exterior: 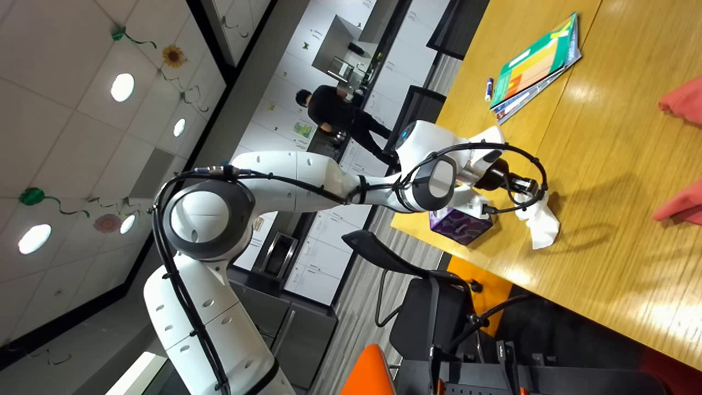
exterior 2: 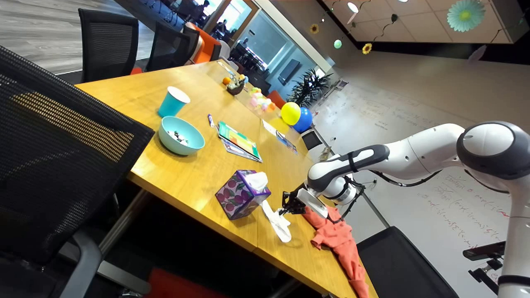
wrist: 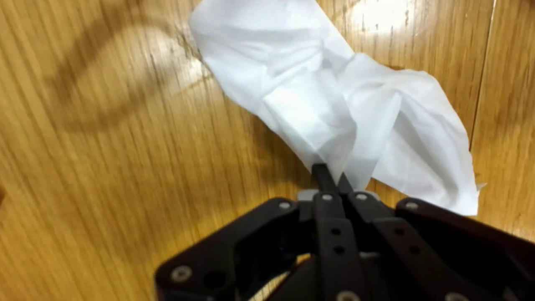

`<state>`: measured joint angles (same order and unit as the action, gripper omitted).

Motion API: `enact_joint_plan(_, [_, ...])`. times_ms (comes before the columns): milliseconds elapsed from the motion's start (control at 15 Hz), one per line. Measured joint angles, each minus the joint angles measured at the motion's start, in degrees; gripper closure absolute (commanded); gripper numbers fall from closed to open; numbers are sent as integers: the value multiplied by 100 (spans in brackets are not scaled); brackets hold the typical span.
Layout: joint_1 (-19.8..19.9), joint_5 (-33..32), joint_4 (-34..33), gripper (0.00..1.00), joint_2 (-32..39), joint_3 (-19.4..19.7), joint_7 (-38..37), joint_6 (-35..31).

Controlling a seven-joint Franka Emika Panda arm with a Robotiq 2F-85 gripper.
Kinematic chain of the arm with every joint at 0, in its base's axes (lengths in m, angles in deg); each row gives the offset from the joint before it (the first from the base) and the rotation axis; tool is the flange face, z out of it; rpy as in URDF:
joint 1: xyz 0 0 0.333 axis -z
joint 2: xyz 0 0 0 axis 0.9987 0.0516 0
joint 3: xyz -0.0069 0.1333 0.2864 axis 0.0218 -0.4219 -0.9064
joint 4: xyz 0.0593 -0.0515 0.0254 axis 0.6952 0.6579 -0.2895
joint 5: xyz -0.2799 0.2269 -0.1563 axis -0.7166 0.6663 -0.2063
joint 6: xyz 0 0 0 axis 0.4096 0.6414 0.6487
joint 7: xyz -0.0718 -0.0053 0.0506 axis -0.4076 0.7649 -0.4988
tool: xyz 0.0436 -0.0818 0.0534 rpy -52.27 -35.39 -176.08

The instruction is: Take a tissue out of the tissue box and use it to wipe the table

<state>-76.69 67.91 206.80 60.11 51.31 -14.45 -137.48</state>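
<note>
In an exterior view, the end effector holds a white tissue near the purple box.

We have free worktop between the tissue at the claw and the red cloth, and another bare stretch towards the booklets. The tissue box stands near the claw, blocking us on that side, and our own looping black cable is beside the claw.

Both exterior views, tilted, share the table — the wrist view, close in, looks down, perhaps steeply.
</note>
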Motion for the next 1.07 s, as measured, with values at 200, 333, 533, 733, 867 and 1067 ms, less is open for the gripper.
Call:
enact_joint_plan(200, [-51,93,-147,100,128,-4,-18,9])
enact_joint_plan(333, [-96,125,-214,100,176,-15,-21,67])
enact_joint_plan(533, [-124,157,-279,100,208,-124,-21,258])
enact_joint_plan(733, [-128,210,-331,100,221,-307,-19,391])
enact_joint_plan(867, [-172,214,-352,100,233,-306,-22,386])
enact_joint_plan(1067, [-264,214,-360,100,258,-110,-168,220])
